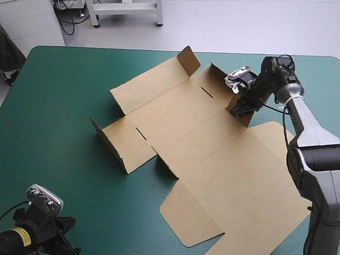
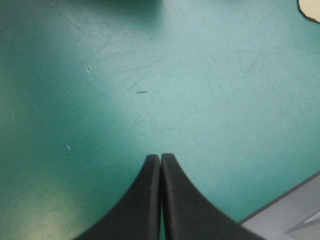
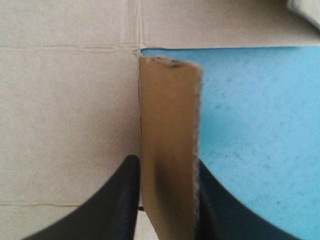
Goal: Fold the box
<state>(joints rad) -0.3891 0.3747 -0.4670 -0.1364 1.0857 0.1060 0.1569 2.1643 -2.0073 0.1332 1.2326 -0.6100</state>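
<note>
While the brown box (image 1: 214, 159) lies spread open across the middle of the table (image 1: 62, 98), most of it flat, my right claw (image 3: 167, 162) is closing on one small upright flap (image 3: 170, 110) at its far right side, not yet gripping it, with a black finger on either side. Two other flaps (on the far and left sides) also stand raised. My left claw (image 2: 160, 156) is closed tight on nothing, over bare teal-green cover near the table's near left corner, well apart from the box.
</note>
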